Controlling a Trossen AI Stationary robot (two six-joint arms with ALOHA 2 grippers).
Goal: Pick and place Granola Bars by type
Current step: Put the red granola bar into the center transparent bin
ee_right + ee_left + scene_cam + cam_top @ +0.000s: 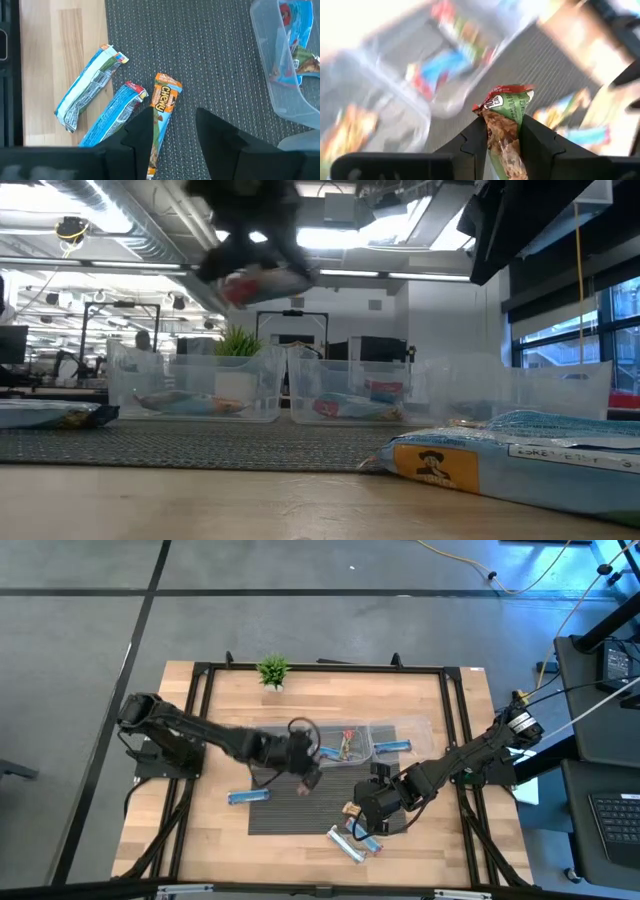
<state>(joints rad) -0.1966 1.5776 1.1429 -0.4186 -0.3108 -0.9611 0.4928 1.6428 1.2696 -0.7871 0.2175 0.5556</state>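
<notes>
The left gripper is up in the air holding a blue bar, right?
Not quite. The left gripper is up in the air and holding a bar, but the bar is not blue: its wrapper is green with a red end. The left wrist view shows it pinched between the two fingers.

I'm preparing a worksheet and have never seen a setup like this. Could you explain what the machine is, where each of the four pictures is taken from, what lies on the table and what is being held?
It is a robot with two dark arms at a wooden table, each ending in a two-finger pincer. One picture looks straight down, one looks level across the tabletop, and two come from cameras on the wrists. On the table lie a dark mat, clear plastic bins already holding some bars, a small plant and loose wrapped granola bars. The left pincer is shut on a green-and-red granola bar, lifted above the table. The right pincer hangs open over an orange Chewy bar.
</notes>
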